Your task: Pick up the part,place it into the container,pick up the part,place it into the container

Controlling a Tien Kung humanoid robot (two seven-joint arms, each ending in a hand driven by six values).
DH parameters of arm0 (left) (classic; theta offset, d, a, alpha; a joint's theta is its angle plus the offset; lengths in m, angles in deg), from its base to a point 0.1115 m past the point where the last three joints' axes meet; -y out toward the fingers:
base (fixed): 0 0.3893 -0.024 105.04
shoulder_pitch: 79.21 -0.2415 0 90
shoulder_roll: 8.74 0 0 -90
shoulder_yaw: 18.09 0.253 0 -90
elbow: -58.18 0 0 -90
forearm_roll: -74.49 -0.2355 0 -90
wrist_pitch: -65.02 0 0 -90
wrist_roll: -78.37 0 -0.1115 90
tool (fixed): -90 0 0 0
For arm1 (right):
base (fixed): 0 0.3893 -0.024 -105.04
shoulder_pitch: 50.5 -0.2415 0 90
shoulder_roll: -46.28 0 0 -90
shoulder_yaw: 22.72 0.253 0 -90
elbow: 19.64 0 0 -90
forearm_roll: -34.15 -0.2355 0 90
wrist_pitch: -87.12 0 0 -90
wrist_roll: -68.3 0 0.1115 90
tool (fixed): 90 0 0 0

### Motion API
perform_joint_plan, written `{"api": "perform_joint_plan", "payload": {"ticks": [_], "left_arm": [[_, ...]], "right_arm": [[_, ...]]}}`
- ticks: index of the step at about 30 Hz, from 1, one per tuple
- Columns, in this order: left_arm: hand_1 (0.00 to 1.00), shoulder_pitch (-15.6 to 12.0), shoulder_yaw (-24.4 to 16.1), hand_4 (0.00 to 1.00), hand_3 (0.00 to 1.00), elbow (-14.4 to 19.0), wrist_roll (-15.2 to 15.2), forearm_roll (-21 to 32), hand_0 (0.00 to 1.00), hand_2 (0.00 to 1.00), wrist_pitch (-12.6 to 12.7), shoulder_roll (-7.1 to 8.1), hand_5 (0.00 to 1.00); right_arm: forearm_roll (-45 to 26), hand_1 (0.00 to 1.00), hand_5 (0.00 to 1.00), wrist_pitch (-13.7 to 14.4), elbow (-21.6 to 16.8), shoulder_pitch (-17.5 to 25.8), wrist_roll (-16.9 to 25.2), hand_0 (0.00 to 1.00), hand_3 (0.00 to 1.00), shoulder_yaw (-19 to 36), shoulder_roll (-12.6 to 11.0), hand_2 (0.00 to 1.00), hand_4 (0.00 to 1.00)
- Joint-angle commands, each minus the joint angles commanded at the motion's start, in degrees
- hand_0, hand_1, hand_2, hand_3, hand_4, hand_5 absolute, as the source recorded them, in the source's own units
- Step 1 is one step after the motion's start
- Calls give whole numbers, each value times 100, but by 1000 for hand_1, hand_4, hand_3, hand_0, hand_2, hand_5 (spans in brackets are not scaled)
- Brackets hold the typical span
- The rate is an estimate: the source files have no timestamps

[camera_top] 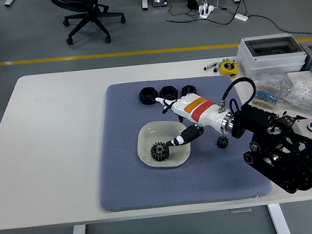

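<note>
Hovering open, the robot hand partly hides three black nuts.

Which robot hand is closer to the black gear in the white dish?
Right. The right hand hangs open just above and right of the gear in the dish. The left hand isn't in view.
</note>
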Motion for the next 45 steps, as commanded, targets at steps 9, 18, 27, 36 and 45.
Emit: {"api": "perform_joint_plan", "payload": {"ticks": [9,18,27,36,45], "left_arm": [[699,-40,7,699,594,-5,-7,34,702,757,32,-5,669],[699,-96,-75,656,589,-12,-38,-71,697,756,53,-29,634],[699,-96,-84,646,585,-12,-45,-94,691,755,62,-47,622],[698,-69,-60,646,584,-14,-36,-84,691,750,49,-50,623],[698,-77,-82,641,582,-22,-34,-93,691,748,56,-61,617]], "right_arm": [[104,344,483,-104,-455,326,60,193,628,299,-779,616,998],[143,346,466,-206,-300,609,68,193,603,231,-1007,610,998],[58,342,431,-195,128,771,-20,193,554,315,-845,533,998],[56,343,420,-101,188,809,-86,189,518,390,-888,512,979],[106,339,403,-56,201,824,-85,180,484,365,-861,462,941]]}}
